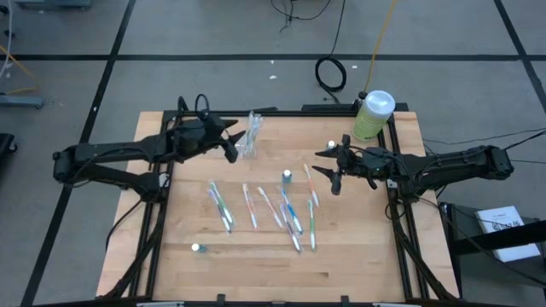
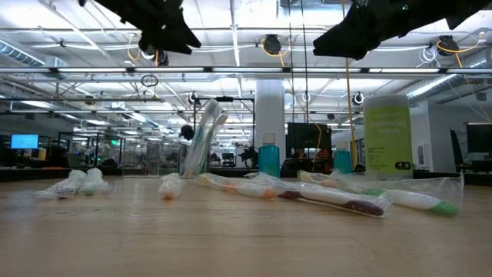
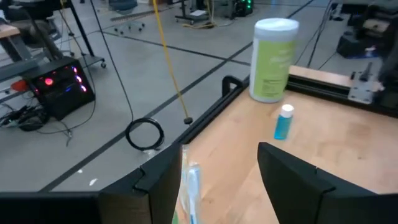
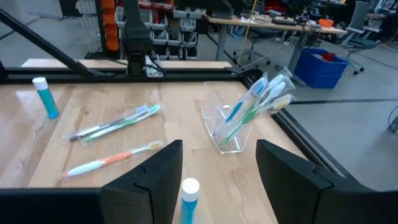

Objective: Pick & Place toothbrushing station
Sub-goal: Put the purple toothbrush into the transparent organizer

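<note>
The toothbrushing station point(image 1: 250, 136) is a small clear holder that stands on its base near the table's far edge, just left of the middle. Several wrapped toothbrushes lean in it, as the right wrist view point(image 4: 233, 127) and the low view point(image 2: 200, 142) also show. My left gripper point(image 1: 232, 143) is open, just left of the holder and above it. The toothbrush tops point(image 3: 189, 186) show beside one of its fingers, and I see no touch. My right gripper point(image 1: 328, 170) is open and empty above the table's right middle, pointing toward the holder.
Several wrapped toothbrushes point(image 1: 256, 209) lie loose in the table's middle. Small blue tubes stand at the middle point(image 1: 287, 176), the far right point(image 1: 331, 147) and the near left point(image 1: 197, 248). A large green bottle point(image 1: 373, 115) with a white cap stands at the far right corner.
</note>
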`<state>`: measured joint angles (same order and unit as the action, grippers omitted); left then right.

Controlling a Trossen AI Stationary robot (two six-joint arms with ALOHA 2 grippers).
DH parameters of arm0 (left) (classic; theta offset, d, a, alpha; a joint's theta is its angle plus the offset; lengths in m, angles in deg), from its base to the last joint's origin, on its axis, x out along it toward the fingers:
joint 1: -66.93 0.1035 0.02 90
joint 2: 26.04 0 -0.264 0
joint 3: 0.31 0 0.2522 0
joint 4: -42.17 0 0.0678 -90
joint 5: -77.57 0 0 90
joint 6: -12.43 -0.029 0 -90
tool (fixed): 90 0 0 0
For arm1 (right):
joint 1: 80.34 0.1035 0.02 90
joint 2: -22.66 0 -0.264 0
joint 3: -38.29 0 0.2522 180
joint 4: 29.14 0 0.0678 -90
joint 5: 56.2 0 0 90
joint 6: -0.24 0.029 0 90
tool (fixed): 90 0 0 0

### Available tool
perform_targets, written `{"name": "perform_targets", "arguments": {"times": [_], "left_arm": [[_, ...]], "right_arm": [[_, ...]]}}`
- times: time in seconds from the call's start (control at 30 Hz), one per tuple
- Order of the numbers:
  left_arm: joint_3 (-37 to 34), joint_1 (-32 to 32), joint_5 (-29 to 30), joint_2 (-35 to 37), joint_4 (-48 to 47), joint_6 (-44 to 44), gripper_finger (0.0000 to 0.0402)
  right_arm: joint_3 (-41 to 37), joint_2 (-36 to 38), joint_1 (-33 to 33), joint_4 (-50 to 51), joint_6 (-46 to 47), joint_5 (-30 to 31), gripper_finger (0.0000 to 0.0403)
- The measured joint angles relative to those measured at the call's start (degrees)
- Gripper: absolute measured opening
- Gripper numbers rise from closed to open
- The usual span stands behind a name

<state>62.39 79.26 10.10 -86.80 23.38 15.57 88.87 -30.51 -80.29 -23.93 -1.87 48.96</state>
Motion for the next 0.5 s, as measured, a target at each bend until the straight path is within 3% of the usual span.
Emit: {"name": "perform_targets", "arguments": {"times": [0.23, 0.5], "left_arm": [[-0.4, -2.3, 0.0, 3.8, -1.7, 1.8, 0.0216], [-12.0, -5.1, 0.0, 7.8, 13.3, 2.2, 0.0216]], "right_arm": [[-1.9, 0.0, 0.0, 0.0, -0.2, -0.2, 0.0196], [-3.0, 1.1, -0.9, 1.4, -0.6, -0.2, 0.0196]]}}
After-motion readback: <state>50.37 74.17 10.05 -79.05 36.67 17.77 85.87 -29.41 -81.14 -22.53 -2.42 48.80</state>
